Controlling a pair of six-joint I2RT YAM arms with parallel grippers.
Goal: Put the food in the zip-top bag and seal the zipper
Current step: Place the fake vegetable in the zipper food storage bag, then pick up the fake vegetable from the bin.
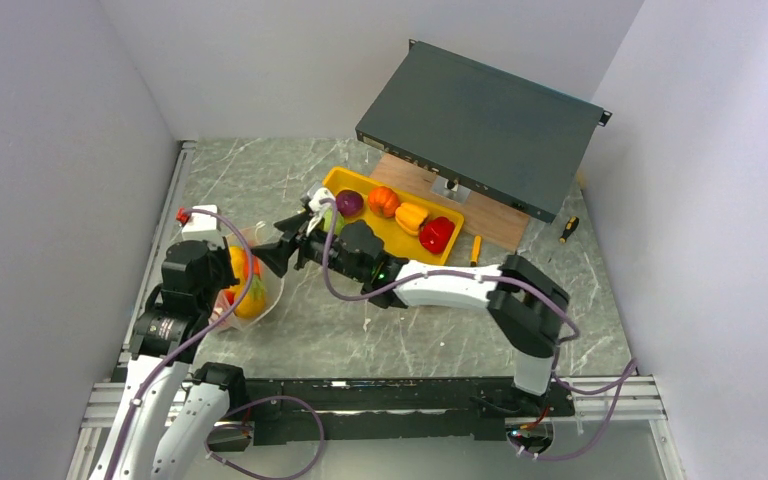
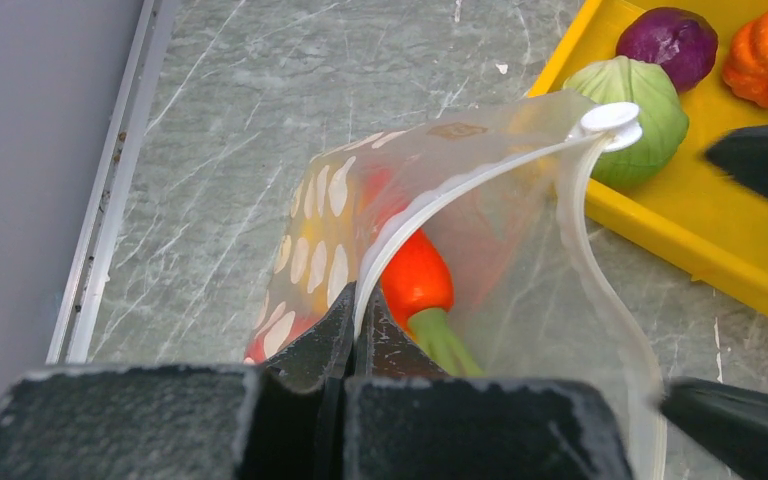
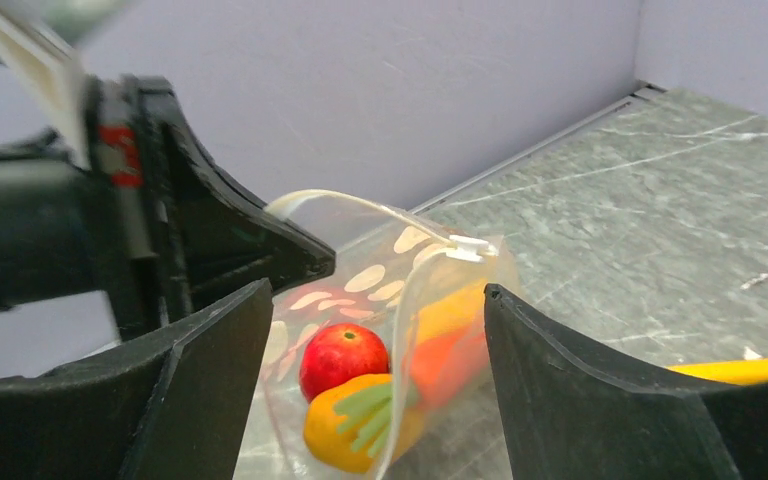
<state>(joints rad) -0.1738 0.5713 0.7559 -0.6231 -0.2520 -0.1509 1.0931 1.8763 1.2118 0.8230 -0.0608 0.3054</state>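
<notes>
Zip-top bag [image 2: 520, 260], mouth pinched open by the closed left claw [image 2: 350, 320]; right claw [image 3: 375, 295], spread and empty, should lift clear without snagging the zipper [image 2: 490, 172].

left gripper [image 2: 355, 318] clamped on zip-top bag [image 2: 310, 230] rim, orange carrot [image 2: 415, 280] inside

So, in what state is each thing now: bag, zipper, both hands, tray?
Clear floppy plastic zip-top bag, open, some toy food inside.
Thin clear zipper strip, unsealed.
Left hand, shut on the bag's rim.
Right hand, open, empty, facing the bag's mouth.
Rigid yellow plastic tray, holding unbagged toy vegetables.
</notes>
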